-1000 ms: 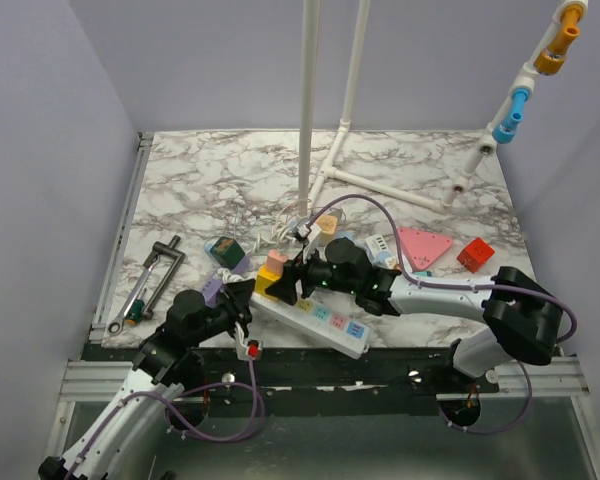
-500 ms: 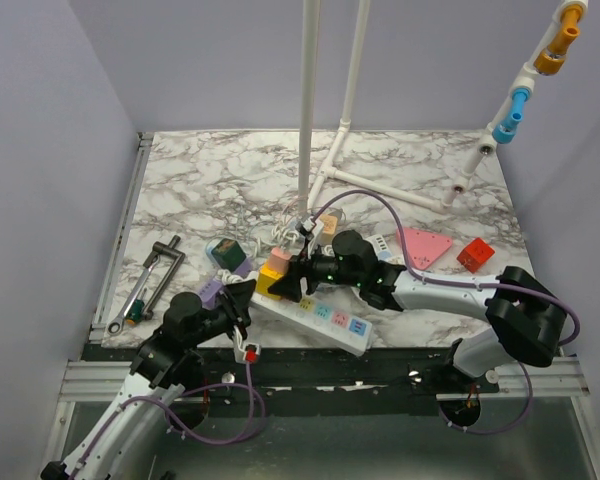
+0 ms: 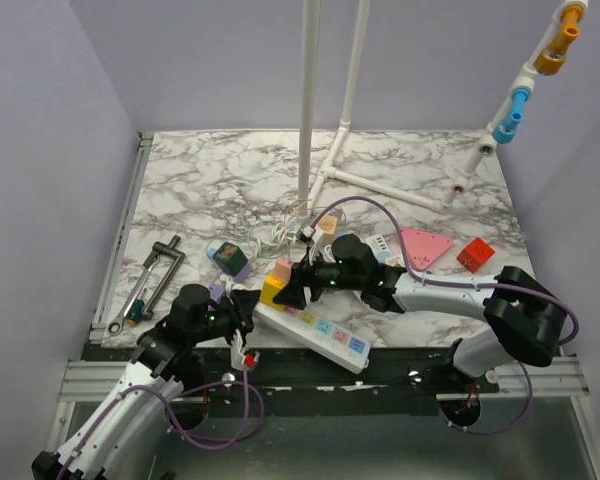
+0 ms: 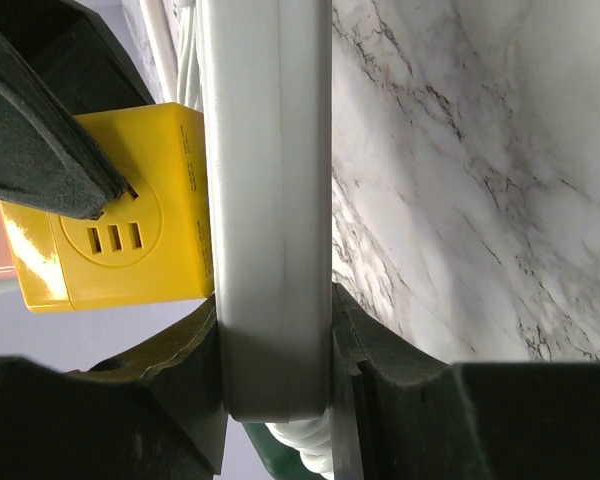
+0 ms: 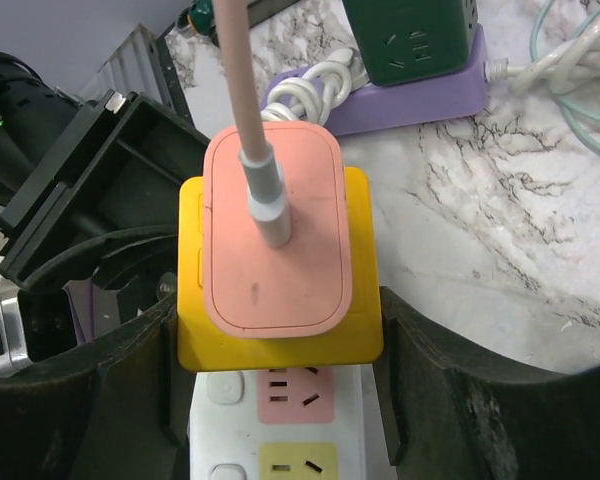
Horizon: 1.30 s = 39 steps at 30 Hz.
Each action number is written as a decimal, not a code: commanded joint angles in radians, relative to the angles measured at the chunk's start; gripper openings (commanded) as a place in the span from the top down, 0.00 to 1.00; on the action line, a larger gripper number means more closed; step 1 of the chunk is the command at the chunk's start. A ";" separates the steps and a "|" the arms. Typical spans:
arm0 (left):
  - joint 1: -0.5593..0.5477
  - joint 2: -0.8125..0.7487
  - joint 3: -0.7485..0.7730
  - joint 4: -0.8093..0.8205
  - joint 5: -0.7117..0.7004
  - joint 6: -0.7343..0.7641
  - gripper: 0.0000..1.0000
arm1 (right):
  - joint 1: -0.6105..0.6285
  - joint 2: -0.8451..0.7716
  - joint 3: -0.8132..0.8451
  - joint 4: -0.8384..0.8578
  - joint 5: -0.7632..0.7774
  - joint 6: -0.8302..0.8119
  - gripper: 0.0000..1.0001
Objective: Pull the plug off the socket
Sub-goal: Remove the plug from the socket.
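Your left claw (image 4: 275, 372) is clenched on the end of the power strip (image 4: 270, 200). Your right claw (image 5: 278, 350) grasps the yellow adapter (image 5: 195, 340), with the pink plug (image 5: 275, 235) seated on top.

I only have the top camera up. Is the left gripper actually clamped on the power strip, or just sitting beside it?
Observer: It's clamped. In the left wrist view the left gripper presses both sides of the white power strip near its end.
Operator: Is the right one on the pink plug or the yellow block?
Observer: The yellow one. In the right wrist view the right gripper closes on both sides of the yellow adapter, under the pink plug.
Operator: Is the yellow one out of the strip yet?
Observer: No. The left wrist view shows it flush against the strip, with no gap.
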 commanded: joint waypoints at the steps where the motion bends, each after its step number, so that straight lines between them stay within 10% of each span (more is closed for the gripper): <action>1: -0.013 0.030 -0.001 -0.196 0.105 0.080 1.00 | -0.023 -0.064 0.085 0.122 0.058 -0.047 0.99; 22: -0.013 0.089 -0.025 -0.169 0.086 0.066 1.00 | -0.023 -0.181 0.026 0.142 0.204 -0.071 0.99; 32: -0.013 0.275 -0.160 0.399 -0.127 -0.149 1.00 | -0.023 -0.235 -0.018 0.070 0.222 -0.049 0.99; 39: -0.014 0.363 -0.150 0.462 -0.168 -0.213 0.97 | -0.023 -0.276 -0.059 0.059 0.218 -0.020 0.99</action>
